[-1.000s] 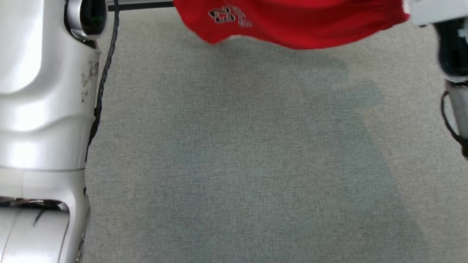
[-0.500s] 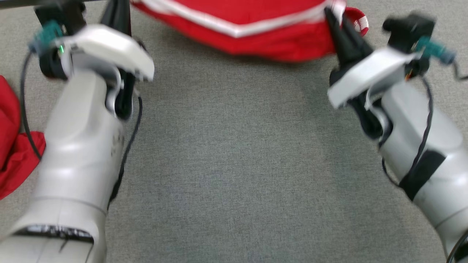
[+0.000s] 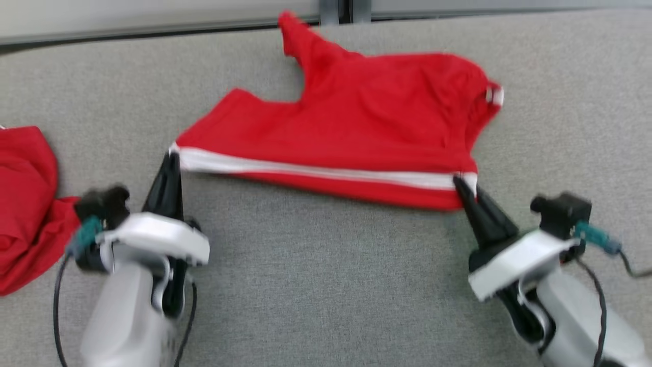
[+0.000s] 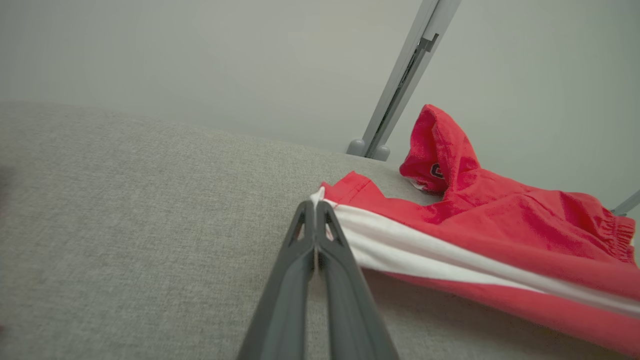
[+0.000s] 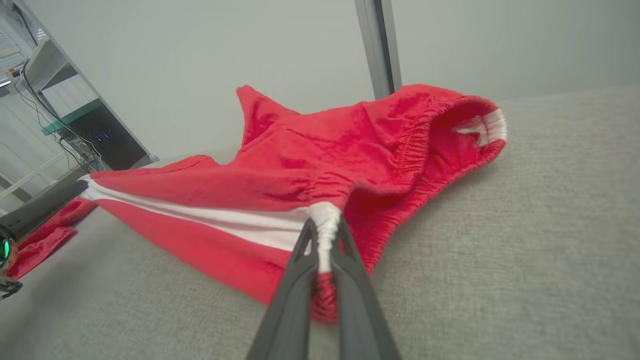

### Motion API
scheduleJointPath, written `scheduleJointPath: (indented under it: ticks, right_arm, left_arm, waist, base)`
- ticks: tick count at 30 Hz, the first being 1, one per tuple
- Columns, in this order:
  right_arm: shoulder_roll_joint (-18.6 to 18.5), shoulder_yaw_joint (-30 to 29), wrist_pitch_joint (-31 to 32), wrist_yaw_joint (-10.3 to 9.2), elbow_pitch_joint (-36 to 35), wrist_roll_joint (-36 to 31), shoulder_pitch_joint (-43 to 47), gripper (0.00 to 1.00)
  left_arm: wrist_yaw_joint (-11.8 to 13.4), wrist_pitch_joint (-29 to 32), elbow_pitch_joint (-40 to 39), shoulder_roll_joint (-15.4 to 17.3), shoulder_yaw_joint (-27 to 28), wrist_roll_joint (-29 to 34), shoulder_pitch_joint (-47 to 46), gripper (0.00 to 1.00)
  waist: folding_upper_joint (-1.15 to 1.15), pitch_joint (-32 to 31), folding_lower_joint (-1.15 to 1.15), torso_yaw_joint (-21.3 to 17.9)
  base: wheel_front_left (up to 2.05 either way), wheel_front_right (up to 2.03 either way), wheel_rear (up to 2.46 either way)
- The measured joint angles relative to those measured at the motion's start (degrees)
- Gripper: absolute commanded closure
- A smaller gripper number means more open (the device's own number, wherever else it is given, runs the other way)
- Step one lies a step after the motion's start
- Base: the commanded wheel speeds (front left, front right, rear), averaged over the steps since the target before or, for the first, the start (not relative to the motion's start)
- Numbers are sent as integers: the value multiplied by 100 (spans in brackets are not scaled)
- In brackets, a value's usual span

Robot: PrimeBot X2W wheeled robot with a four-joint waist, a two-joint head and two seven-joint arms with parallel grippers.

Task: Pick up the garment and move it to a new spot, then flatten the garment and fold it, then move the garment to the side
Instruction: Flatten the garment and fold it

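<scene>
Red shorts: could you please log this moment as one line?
red shorts: draped on grey surface, striped edge stretched | left claw: shut on hem corner | right claw: shut on waistband corner

Legible text: none.
Item: red garment (image 4: 505, 215), upturned fold at its far edge. It bears a dark printed mark (image 4: 436, 171), partly hidden in the fold and too incomplete to read as letter or number.

garment (image 3: 356, 127): bright red, with one white stripe (image 3: 316, 171) along an edge and a white tab (image 3: 494, 95) at the gathered band. work surface (image 3: 326, 285): heathered grey weave. left gripper (image 3: 172, 155) and right gripper (image 3: 457, 179): dark grey fingers (image 3: 165, 188), white housings (image 3: 153, 237), teal plugs (image 3: 84, 232). second cloth (image 3: 25, 204): plain red.
</scene>
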Motion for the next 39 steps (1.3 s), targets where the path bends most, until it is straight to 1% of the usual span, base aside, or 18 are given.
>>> scheduleJointPath:
  ticks: [5,9,13,19,22,24,29,32,33,36,39]
  right_arm:
    - [12,-244,0,1,-561,-210,1020,100]
    - [25,-382,0,0,-896,-405,1753,100]
    - [19,-567,0,0,-1152,-491,2431,100]
    - [80,-913,222,0,-1570,-653,3330,100]
    - [188,-1100,469,0,-1904,-757,3674,100]
    - [256,-1195,558,0,-2027,-790,3769,100]
    - [466,-1439,697,0,-2167,-827,3839,100]
    - [610,-1612,753,0,-2172,-828,3710,100]
    - [671,-1713,767,1,-2168,-831,3632,100]
    - [856,-1969,806,0,-2095,-850,3356,100]
    - [1039,-2106,867,1,-2031,-901,3017,100]
  left_arm:
    - [38,0,-922,2,73,151,1212,100]
    - [98,0,-1507,9,-74,300,2117,100]
    - [180,-3,-2003,11,-231,385,2805,100]
    - [386,416,-2878,19,-277,387,3699,100]
    - [488,701,-3404,73,-241,347,4089,100]
    - [533,813,-3574,93,-231,316,4149,100]
    - [546,964,-3752,162,-224,276,4037,100]
    - [521,1035,-3754,183,-257,253,3623,100]
    - [475,1067,-3726,196,-285,253,3433,100]
    - [425,1239,-3521,231,-399,275,2871,100]
    - [390,1306,-3339,268,-422,278,2270,100]
  waist:
    - [0,-384,0,0]
    - [0,-700,0,21]
    - [0,-989,0,86]
    - [0,-1329,0,169]
    - [0,-1417,0,112]
    - [0,-1440,0,65]
    - [0,-1412,0,-30]
    - [0,-1308,0,-85]
    - [0,-1256,0,-103]
    - [0,-1082,0,-169]
    - [0,-901,0,-305]
  base:
    - [0,0,0]
    - [0,0,0]
    - [0,0,0]
    - [0,0,0]
    - [0,0,0]
    - [0,0,0]
    - [0,0,0]
    - [0,0,0]
    - [0,0,0]
    - [0,0,0]
    - [0,0,0]
